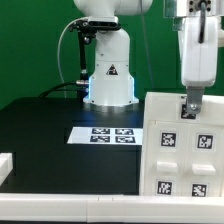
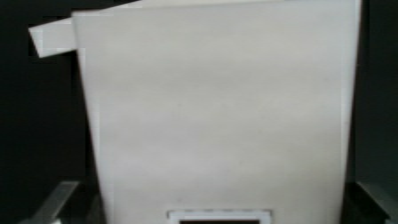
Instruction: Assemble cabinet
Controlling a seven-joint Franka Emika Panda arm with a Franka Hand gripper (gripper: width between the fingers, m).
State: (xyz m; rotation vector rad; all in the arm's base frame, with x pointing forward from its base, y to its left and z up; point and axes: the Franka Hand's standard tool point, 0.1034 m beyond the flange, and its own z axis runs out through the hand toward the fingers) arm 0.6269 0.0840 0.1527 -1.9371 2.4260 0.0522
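Note:
The cabinet [image 1: 185, 150] is the big white boxy body with several square tags on its face, at the exterior view's right. My gripper [image 1: 190, 108] hangs straight down over its top, one finger down in front of its near face. In the wrist view the cabinet [image 2: 214, 110] fills the picture as a plain white face with a tag at one edge. The gripper [image 2: 217, 200] is closed on the cabinet. One dark finger [image 2: 57, 203] stands on each side of the body, against its sides.
The marker board [image 1: 108, 134] lies on the black table in front of the robot base [image 1: 110, 78]. A small white part [image 1: 5, 165] sits at the exterior view's left edge. A light strip runs along the table's near edge.

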